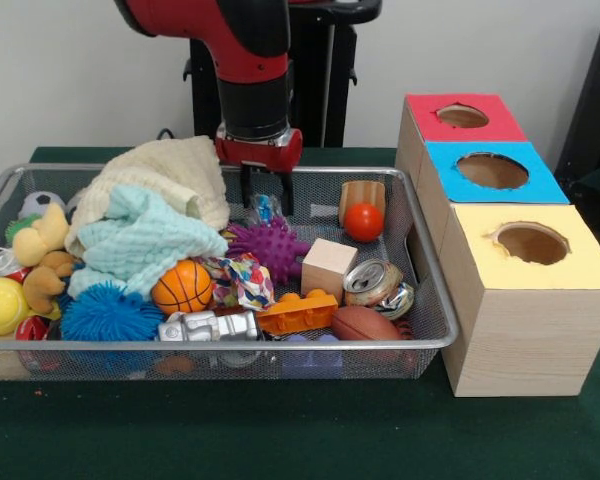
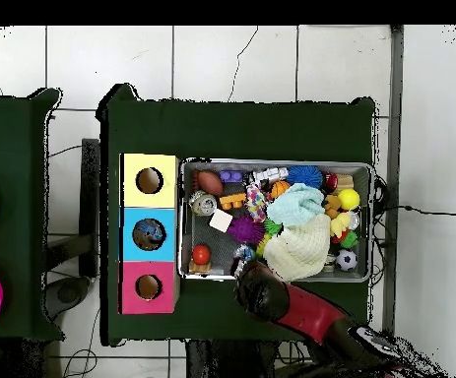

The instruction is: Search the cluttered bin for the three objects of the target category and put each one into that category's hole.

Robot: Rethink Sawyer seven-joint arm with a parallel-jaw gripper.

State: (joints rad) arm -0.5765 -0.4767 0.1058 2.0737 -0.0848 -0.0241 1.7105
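Note:
The wire mesh bin [image 1: 426, 345] stands on the green table, full of toys; it also shows in the overhead view [image 2: 184, 221]. My gripper [image 1: 267, 200] hangs over the bin's far middle, right of the cream cloth [image 1: 170, 172]. Its fingers [image 1: 248, 188] point down and stand apart, with a small shiny blue thing [image 1: 265, 210] just below them. In the overhead view the gripper [image 2: 243, 258] is at the bin's robot-side edge. The blue-topped box's hole [image 1: 492, 170] is right of the bin; in the overhead view this hole [image 2: 149, 234] shows something inside.
The bin holds a purple spiky ball [image 1: 270, 245], red ball [image 1: 363, 221], orange basketball [image 1: 183, 287], wooden cube [image 1: 329, 265], can [image 1: 372, 282], brown football [image 1: 365, 322], teal cloth [image 1: 140, 240] and yellow ball [image 1: 0, 305]. Red-topped [image 1: 430, 122] and yellow-topped [image 1: 580, 262] boxes flank the blue one.

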